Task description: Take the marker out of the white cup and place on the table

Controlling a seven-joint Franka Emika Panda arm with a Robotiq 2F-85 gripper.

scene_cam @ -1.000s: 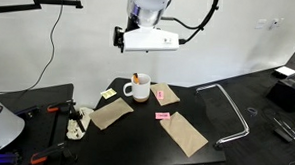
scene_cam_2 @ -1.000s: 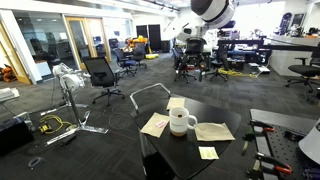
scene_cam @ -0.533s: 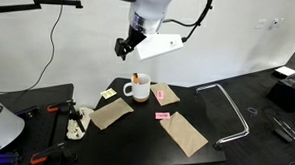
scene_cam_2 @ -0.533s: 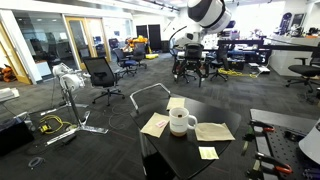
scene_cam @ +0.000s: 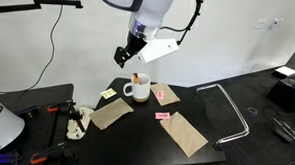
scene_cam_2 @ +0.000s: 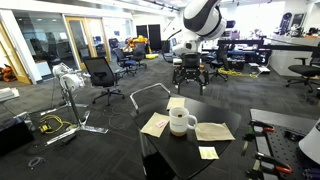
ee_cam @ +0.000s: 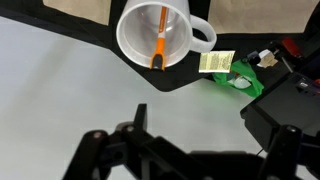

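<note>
The white cup stands on the black table near its back edge, and it shows in both exterior views. The orange marker leans inside the cup; its tip pokes above the rim in an exterior view. My gripper hangs well above the cup, tilted down toward it, open and empty. In the wrist view its dark fingers sit wide apart at the bottom edge, below the cup. It also shows high up in an exterior view.
Brown paper pieces lie to either side of the cup. Pink sticky notes and a yellow one lie on the table. A metal frame stands at one table edge. A green object lies beside the table.
The arm has tilted to point more steeply down at the cup, and the gripper has come lower and closer above it. The cup and marker have not moved.
</note>
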